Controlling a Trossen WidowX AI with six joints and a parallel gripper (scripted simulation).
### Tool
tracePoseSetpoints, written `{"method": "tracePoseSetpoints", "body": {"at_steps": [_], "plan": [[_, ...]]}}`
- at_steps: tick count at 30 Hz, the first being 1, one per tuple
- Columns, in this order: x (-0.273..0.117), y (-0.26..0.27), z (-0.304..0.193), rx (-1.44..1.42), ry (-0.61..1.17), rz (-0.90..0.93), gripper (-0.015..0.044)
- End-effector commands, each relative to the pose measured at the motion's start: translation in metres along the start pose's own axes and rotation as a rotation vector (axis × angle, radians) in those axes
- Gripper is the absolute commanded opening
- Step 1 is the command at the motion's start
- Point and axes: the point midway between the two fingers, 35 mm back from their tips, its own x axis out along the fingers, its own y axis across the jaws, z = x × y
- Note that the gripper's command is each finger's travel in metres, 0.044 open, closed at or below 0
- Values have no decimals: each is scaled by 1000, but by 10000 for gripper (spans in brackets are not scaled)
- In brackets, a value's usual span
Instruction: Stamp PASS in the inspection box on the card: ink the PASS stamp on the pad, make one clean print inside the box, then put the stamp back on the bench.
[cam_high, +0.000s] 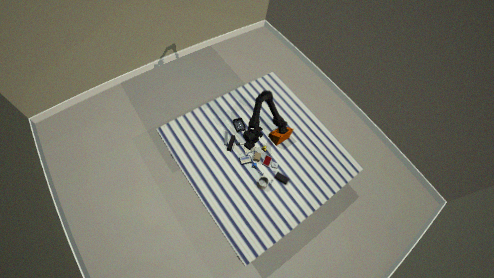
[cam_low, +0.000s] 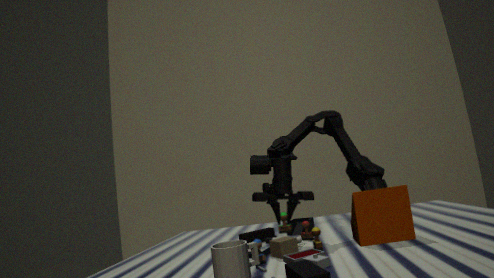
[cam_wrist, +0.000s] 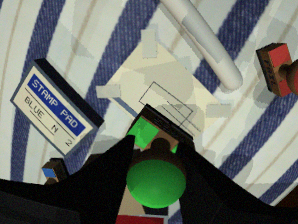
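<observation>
My gripper (cam_high: 249, 145) (cam_low: 284, 221) (cam_wrist: 154, 145) is shut on the green-knobbed stamp (cam_low: 283, 215) (cam_wrist: 156, 183), which it holds upright, base down, over the lower edge of the card (cam_wrist: 132, 75). The cream card is held by pale tape pieces. Its thin black outlined box (cam_wrist: 146, 91) shows just beyond the stamp's base, which hides part of it. I see no print in the visible part. The stamp's underside and any gap to the card are hidden. A pad case (cam_wrist: 55, 107) (cam_high: 245, 160) marked "STAMP PAD BLUE" lies left of the card in the wrist view.
A red-labelled stamp (cam_wrist: 277, 65) and a white cylinder (cam_wrist: 210, 45) flank the card. A yellow-knobbed stamp (cam_low: 316, 233), tan block (cam_low: 283, 247), red pad (cam_high: 267, 160), mug (cam_low: 230, 261) (cam_high: 263, 183), black block (cam_high: 282, 178) and dark tray (cam_high: 239, 124) stand around. An orange block (cam_low: 384, 215) is by the arm's base.
</observation>
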Motion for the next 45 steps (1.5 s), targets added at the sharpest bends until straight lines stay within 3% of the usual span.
{"method": "tracePoseSetpoints", "body": {"at_steps": [1, 14, 45], "plan": [[-6, 1, 1, 6, -5, 3, 0], [-24, 4, 4, 6, -6, 3, 0], [-13, 77, 95, 13, -11, 6, 0]]}}
